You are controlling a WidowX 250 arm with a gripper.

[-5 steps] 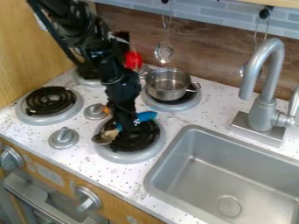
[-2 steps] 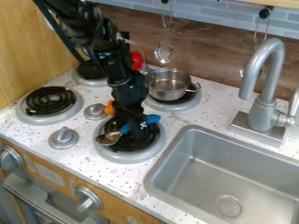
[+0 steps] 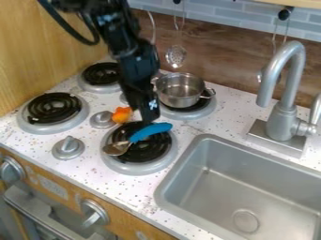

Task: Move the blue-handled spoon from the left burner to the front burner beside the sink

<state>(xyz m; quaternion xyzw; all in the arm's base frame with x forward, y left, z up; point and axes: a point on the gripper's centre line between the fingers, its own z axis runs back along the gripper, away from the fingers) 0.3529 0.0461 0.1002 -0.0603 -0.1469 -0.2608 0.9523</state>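
Camera view | blue-handled spoon (image 3: 150,131) lies across front burner (image 3: 139,168), coil apparently supporting it | pot (image 3: 180,92) on rear burner (image 3: 199,112), seemingly seated for stability | gripper (image 3: 150,121) at spoon's handle, contact unconfirmed; opening and any grasp: cannot tell.

The spoon (image 3: 131,140) lies on the near burner (image 3: 138,168) in the counter (image 3: 106,180). From there, the pot (image 3: 179,93) sits on the far burner (image 3: 199,112) at one o'clock, the sink (image 3: 186,174) at four, the knob (image 3: 68,147) at nine.
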